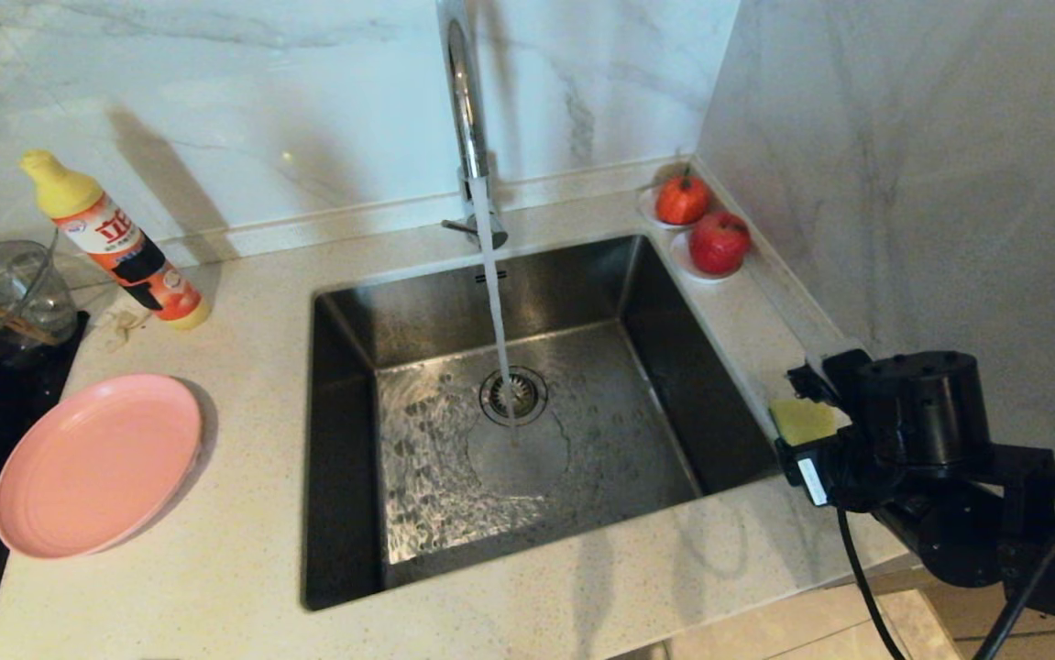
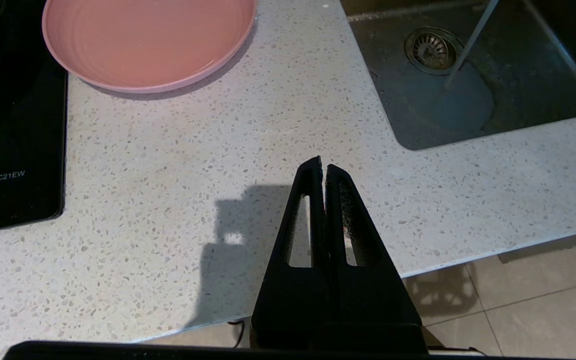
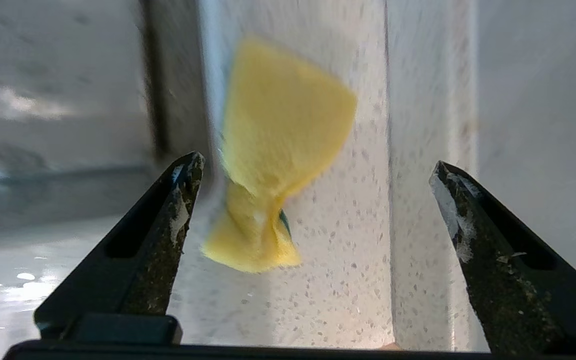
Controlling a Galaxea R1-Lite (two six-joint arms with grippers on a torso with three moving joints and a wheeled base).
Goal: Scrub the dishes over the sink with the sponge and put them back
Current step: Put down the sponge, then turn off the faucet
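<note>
Right gripper [image 3: 313, 210] fingers wide, holding nothing, w/ pinched yellow foam sponge [image 3: 277, 150] between; at sink's [image 1: 344, 440] 3 o'clock edge, could slip in. Left gripper [image 2: 324, 167] closed, empty.

From my seat the bench [image 1: 215, 550] reads as speckled pale stone, smooth with a low sheen. The sink [image 1: 344, 440] is brushed steel, wet and glinting; the faucet [image 1: 467, 101] is polished chrome. I see the pink plate [image 1: 96, 463] as smooth, softly glossy plastic, faintly ringed. The sponge [image 3: 277, 150] looks like soft matt yellow foam. My right claw [image 3: 313, 172] has black plastic fingers [image 3: 167, 235] with gritty, scuffed pads.
</note>
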